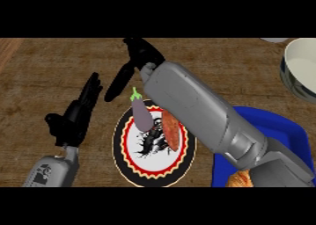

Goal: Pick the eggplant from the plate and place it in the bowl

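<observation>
"Two hands show, so which is working? Start from the near edge."

"Nearest, the left hand (72, 121) sits left of the plate (150, 169), fingers straight and up, resting. On the right, a blue dish (287, 132) holds something orange (241, 179) that I cannot identify."

"And the eggplant?"

"The eggplant (142, 114) lies on the plate's far half, green stem pointing away. A reddish-orange vegetable (171, 131) lies just beside it on the right; I cannot tell whether they touch. The right forearm crosses above the plate's right side, and the right hand (142, 52) hangs just beyond the stem, fingers spread and holding nothing."

"How will it handle?"

"I'd judge it light and fairly stiff, with a smooth skin likely to slip. Take it across the thick purple middle, not the thin stem, and mind the neighbour on its right."

"Then the bowl?"

"The bowl (303, 66) stands far right on the worktop (56, 61), well apart from the plate and partly cut off by the view's edge. The grasp isn't made yet, so the whole carry lies ahead."
</observation>
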`<state>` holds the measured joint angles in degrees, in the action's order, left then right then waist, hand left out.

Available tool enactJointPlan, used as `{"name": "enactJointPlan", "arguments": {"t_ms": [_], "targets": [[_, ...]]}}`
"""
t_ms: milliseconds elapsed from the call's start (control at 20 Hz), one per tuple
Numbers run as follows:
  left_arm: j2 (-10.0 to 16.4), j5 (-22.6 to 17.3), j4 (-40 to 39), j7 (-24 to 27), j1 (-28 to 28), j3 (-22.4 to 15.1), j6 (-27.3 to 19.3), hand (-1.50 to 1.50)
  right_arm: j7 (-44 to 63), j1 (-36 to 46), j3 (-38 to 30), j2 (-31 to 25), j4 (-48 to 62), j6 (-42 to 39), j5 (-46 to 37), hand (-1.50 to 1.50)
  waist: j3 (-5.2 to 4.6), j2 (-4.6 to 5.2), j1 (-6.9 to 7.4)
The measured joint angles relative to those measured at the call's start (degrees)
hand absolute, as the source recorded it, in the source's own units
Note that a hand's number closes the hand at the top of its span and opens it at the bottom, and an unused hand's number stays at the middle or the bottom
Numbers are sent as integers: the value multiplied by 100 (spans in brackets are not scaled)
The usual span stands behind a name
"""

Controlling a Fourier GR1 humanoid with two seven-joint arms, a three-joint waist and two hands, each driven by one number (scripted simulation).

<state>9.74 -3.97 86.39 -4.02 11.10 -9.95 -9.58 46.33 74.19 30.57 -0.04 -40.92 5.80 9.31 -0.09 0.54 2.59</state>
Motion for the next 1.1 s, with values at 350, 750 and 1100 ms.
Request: {"name": "enactJointPlan", "arguments": {"t_ms": [350,750,1100], "targets": [[-71,32,-43,-7,50,2,46,0,407,36,342,3,587,-745,584,-150,1,2,22],[-74,64,-108,47,37,144,122,0,348,-106,550,3,733,-1065,978,-150,4,-15,-48],[-115,105,-39,42,-99,192,170,0,145,-345,491,1,530,-827,1164,-150,6,-30,-91]]}}
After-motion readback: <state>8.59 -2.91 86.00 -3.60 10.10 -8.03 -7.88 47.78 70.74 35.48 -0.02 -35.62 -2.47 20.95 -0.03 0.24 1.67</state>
